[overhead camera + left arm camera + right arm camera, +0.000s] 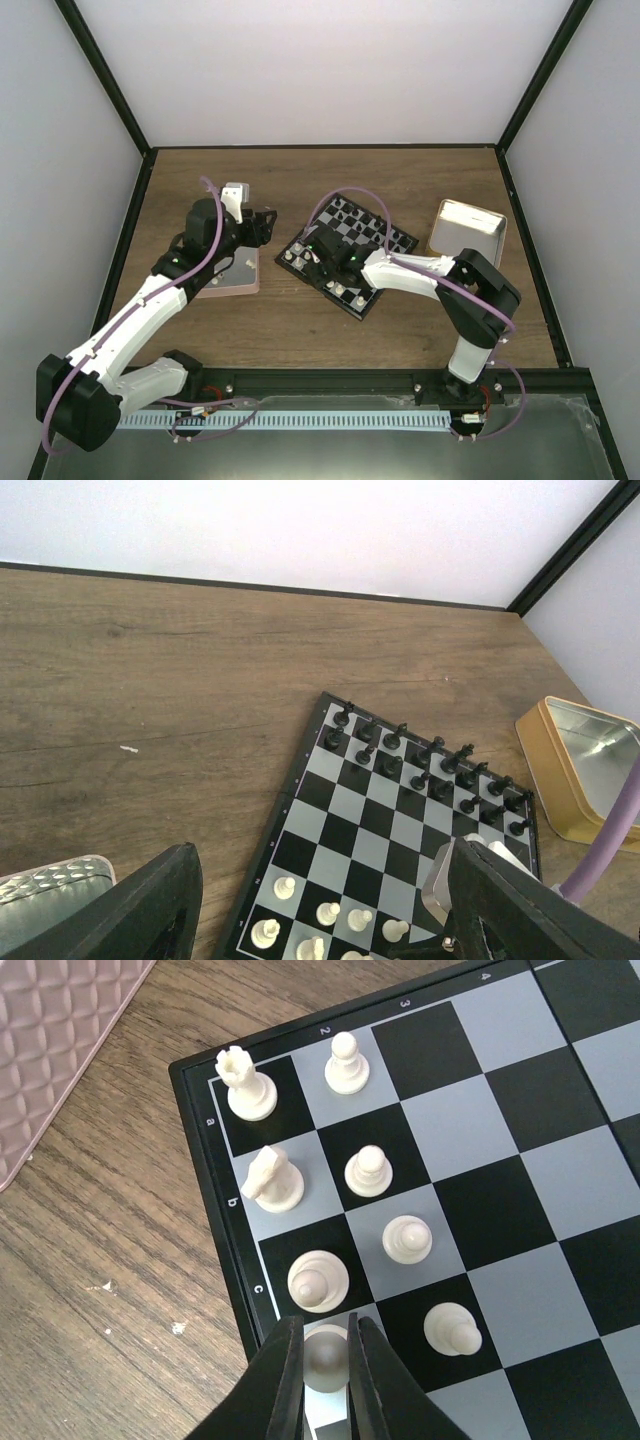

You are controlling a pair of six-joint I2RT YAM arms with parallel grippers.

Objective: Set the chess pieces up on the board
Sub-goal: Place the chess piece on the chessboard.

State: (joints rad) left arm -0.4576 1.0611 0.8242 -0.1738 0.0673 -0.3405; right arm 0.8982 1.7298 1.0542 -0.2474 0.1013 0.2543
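Note:
The board [392,232] lies mid-table, turned at an angle. Black chess pieces [400,755] fill its far two rows. Cream-white ones stand at the near corner: a rook [245,1082], a knight [272,1178], a bishop [318,1280] and pawns [369,1171]. My right gripper [326,1360] is shut on a white piece [326,1352] over the pale edge square beside the bishop. Whether that piece rests on the square I cannot tell. My left gripper [325,852] hangs open and holds nothing, left of the board above the pink tray.
A pink square tray [232,280] lies left of the board, its quilted surface [50,1050] close to the board's corner. A tan box with a silvery inside [468,232] sits right of the board. Black frame posts and white walls enclose the wooden table.

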